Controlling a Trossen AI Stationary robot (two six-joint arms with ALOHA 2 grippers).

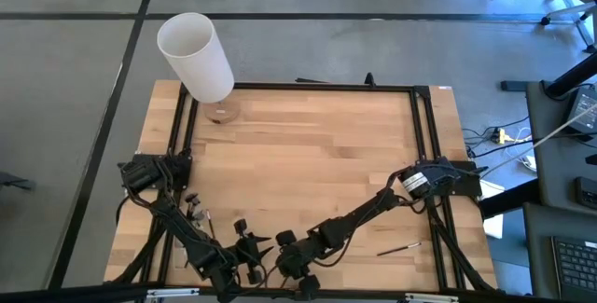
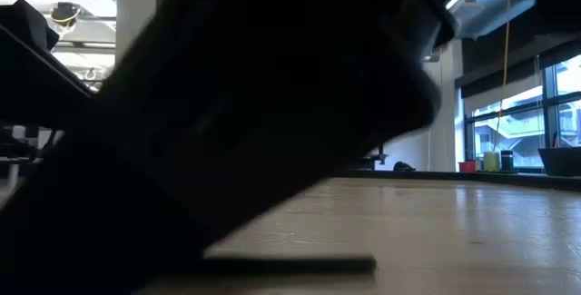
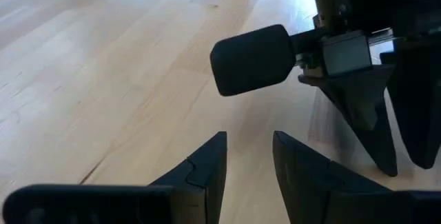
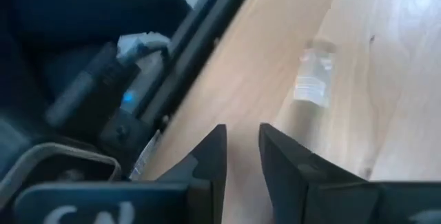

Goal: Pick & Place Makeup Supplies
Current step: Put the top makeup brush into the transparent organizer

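With both grippers, left (image 1: pixel 250 247) and right (image 1: pixel 297 264), crowded together, fingers narrowly parted and empty, they risk colliding before reaching the brush (image 1: pixel 398 247).

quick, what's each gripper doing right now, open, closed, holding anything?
Left gripper: open, a gap between the fingers, holding nothing, low over the table's near edge.
Right gripper: open, nothing between the fingers, close beside the left one.

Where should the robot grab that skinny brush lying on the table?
Best around the middle of the makeup brush, coming straight down from above. It lies flat on the wooden table with bare wood on both sides, so fingers set across its thin handle should close on it. The right gripper is nearer.
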